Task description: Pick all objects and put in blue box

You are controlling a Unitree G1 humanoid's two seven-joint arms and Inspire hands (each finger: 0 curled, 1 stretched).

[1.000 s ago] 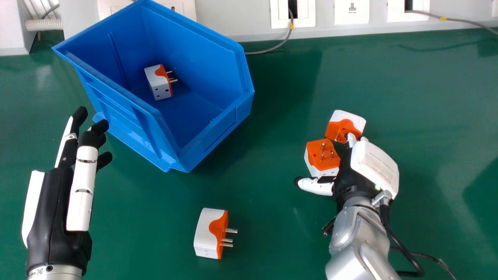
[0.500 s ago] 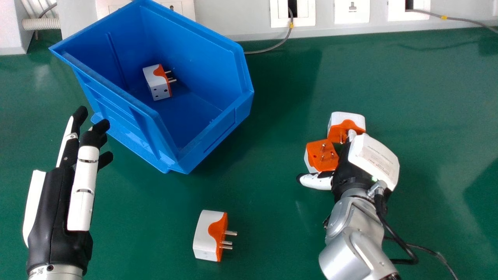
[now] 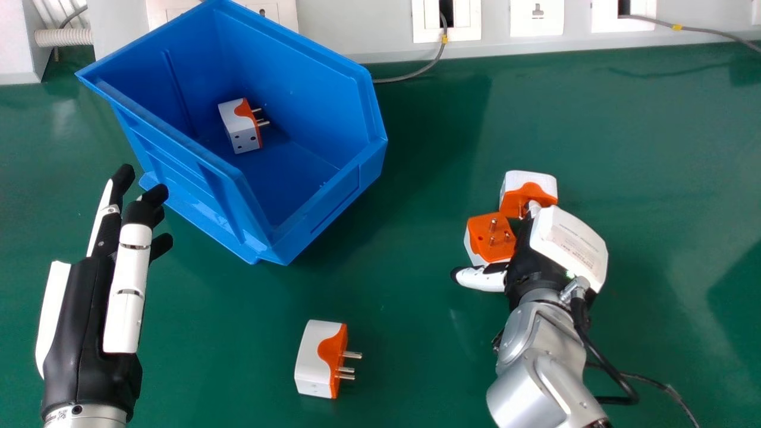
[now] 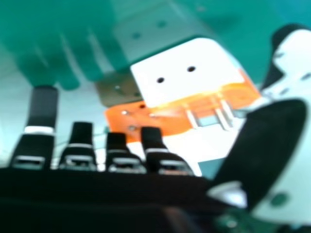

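Place: lab or workshop, likely | green worktop (image 3: 594,119) | pale wall panel (image 3: 357,35), white socket plate (image 3: 425,30) | grey cable (image 3: 410,76)

Box (image 3: 178,169) far left on the table (image 3: 416,321), first plug (image 3: 241,128) inside.
Second plug (image 3: 312,359) near, left of centre; third plug (image 3: 492,239) right of centre, fourth plug (image 3: 531,181) just to its far right.

One plug adapter (image 3: 239,126) lies inside the blue box (image 3: 291,83). Right of the box, the right hand (image 3: 568,241) is beside a second adapter (image 3: 490,238) and a third adapter (image 3: 529,183); a fourth adapter (image 3: 315,359) lies nearer than the box.
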